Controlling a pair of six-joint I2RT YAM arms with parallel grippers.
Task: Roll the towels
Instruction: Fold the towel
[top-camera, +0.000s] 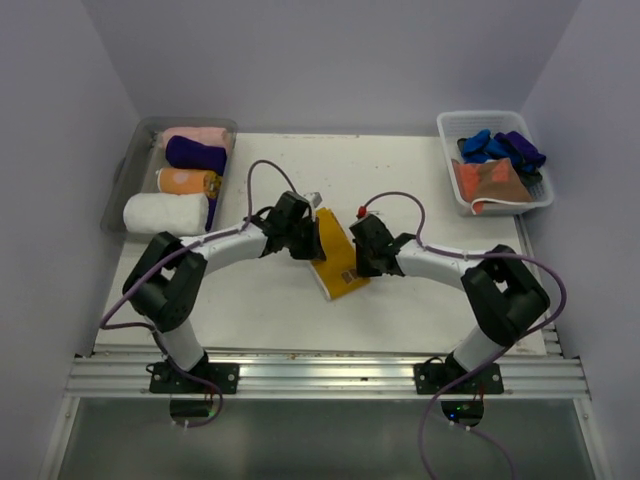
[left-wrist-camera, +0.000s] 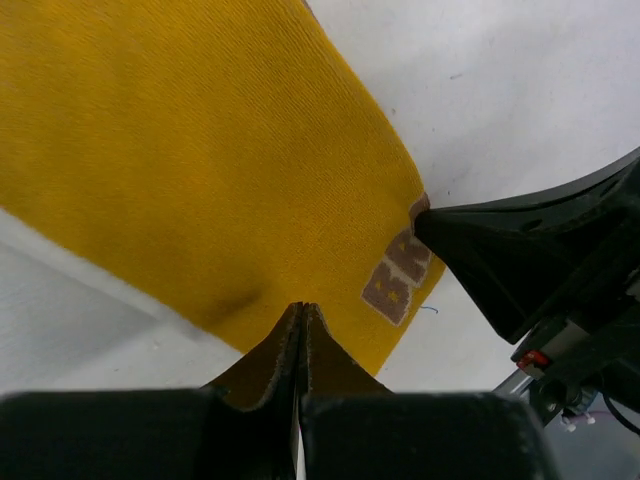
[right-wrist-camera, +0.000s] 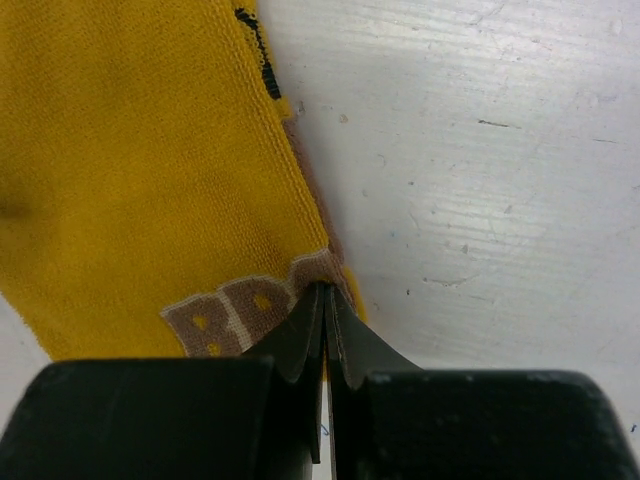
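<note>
White counter, pale lavender walls, and both arms are meeting over the yellow towel (top-camera: 337, 265), which is lying as a folded strip at the middle of the counter (top-camera: 440, 310), angled a little.

The left fingers (left-wrist-camera: 270, 355) are shut above the towel on their side. The wrist view is showing the tips pressed together with yellow cloth lying flat beneath them. The right fingers (right-wrist-camera: 300, 345) are pinching, clamped on a corner right at the woven brown band.

On that band, lettering (right-wrist-camera: 235, 310) is running in pale outline. It is starting with what looks like a B, the next letters are partly under the fingers, and I cannot read the word. A small dark tag (right-wrist-camera: 258, 55) farther up the edge is too small to make out.

Over at the left, a clear bin (top-camera: 125, 180) is holding rolled towels (top-camera: 165, 212) in white, orange, purple and pink. At the far right, a white basket (top-camera: 480, 120) is holding loose blue and rust-coloured cloths waiting their turn.

My read is that the roll is still to come, with the right grip secured and no turn of cloth showing yet. The next move is calling for turning the flat towel straight, so the roll is forming straight rather than coning.
</note>
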